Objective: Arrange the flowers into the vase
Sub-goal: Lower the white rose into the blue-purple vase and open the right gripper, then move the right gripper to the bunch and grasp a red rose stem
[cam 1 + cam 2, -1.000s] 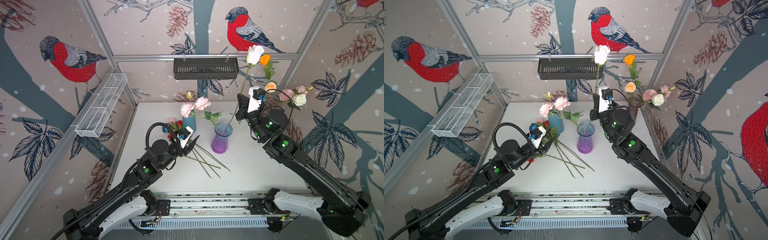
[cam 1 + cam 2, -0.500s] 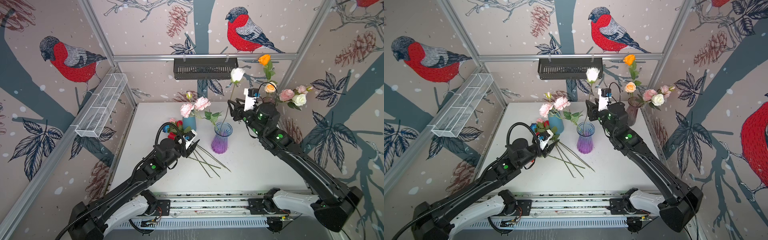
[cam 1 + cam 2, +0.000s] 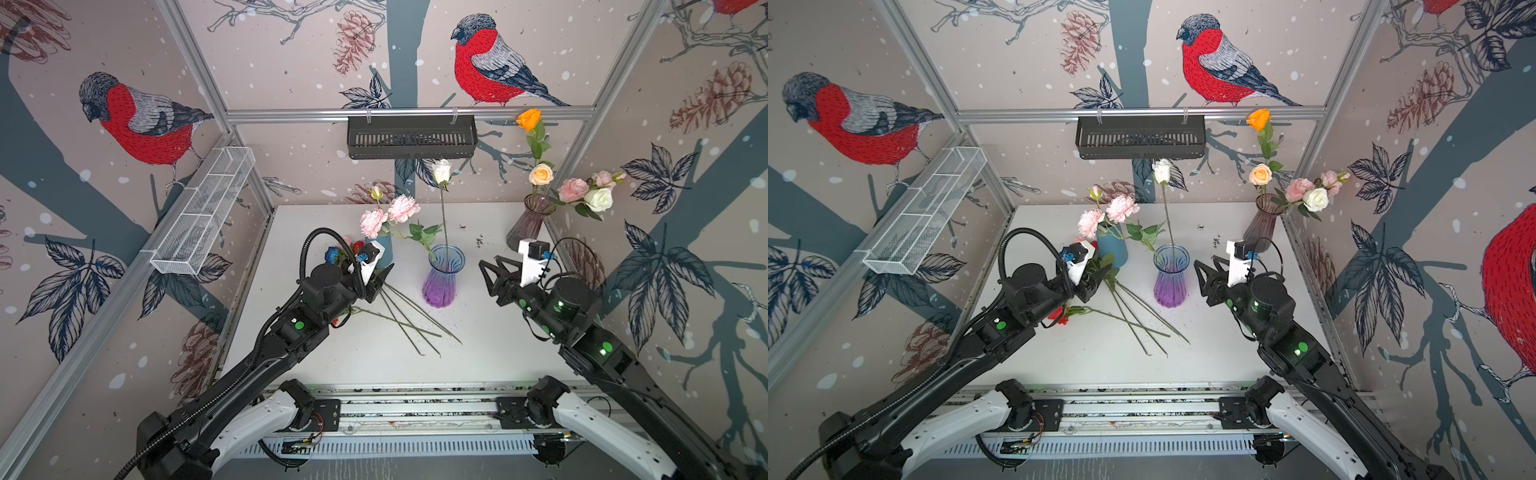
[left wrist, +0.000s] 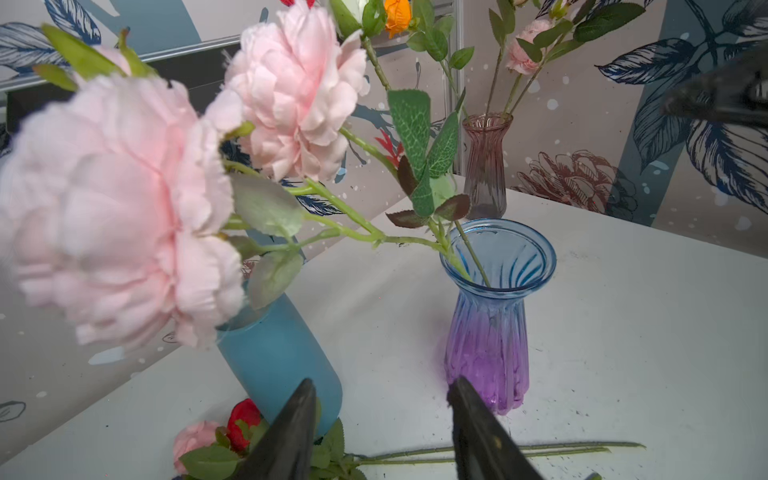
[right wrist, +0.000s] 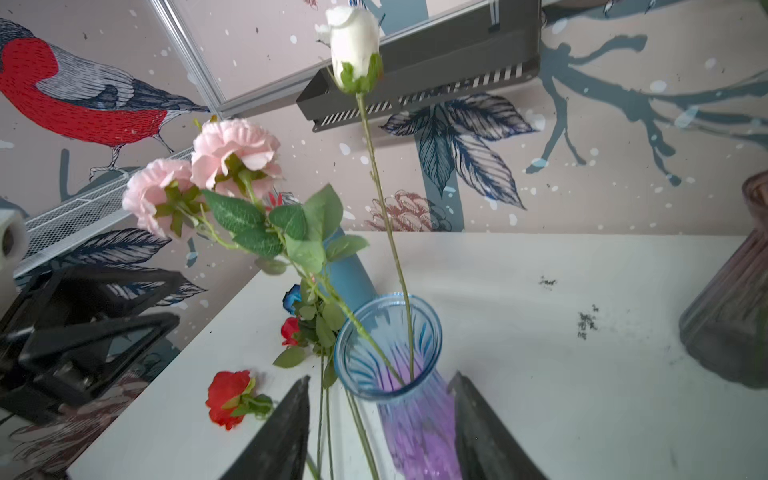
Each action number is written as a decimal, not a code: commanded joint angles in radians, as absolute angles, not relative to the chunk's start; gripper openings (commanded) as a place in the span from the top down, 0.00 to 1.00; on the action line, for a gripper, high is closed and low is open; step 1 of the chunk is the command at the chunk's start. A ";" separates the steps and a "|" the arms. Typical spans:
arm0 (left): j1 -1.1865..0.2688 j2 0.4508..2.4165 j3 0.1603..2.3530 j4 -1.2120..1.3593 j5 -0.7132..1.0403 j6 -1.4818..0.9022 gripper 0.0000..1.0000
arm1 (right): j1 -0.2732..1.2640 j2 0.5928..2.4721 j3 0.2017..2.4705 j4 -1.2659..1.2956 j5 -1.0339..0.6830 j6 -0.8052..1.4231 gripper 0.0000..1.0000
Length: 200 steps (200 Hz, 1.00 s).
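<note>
Released from the right gripper [image 3: 490,266], the white rose [image 3: 441,170] now stands by itself in the blue-and-purple vase [image 3: 442,278]. That gripper has dropped from high over the vase to a lower spot just to the vase's right. Its fingers are spread and hold nothing. The left gripper [image 3: 384,276] still hangs over the loose flowers [image 3: 409,322] on the table, its fingers also parted and empty.

A spray of pink flowers [image 3: 401,208] shares the vase with the rose. The remaining stems fan out on the table to the vase's left. Their heads are bunched near the blue pot [image 4: 282,353], right by the left gripper, and their cut ends point toward the front edge.

The left arm is clearly the nearer one, since the right gripper sits on the far side of the vase. In the left wrist view, the stems [image 4: 498,451] seem to run from one finger toward the other rather than across the gap. A pick-up there would probably need a wrist turn before closing. One red flower [image 3: 1059,316] lies partly under the left arm.
</note>
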<state>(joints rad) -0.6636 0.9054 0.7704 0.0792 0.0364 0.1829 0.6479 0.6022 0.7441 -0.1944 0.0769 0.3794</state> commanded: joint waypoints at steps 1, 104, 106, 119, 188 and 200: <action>-0.634 0.910 0.761 0.122 0.004 0.129 0.48 | 0.686 0.534 0.670 -0.270 0.063 0.482 0.48; -0.363 1.187 0.836 0.102 0.173 -0.079 0.48 | 0.848 0.670 0.444 -0.183 0.068 0.411 0.45; -0.362 1.193 0.836 0.104 0.175 -0.086 0.48 | 0.848 0.673 0.440 -0.182 0.063 0.406 0.44; -0.362 1.228 0.844 0.107 0.201 -0.147 0.48 | 0.850 0.690 0.414 -0.168 0.040 0.395 0.44; -0.360 1.189 0.569 0.364 0.299 -0.567 0.54 | 0.862 0.650 0.338 -0.106 -0.010 0.401 0.44; -0.360 1.205 0.550 0.366 0.304 -0.591 0.57 | 0.865 0.637 0.331 -0.097 -0.010 0.402 0.44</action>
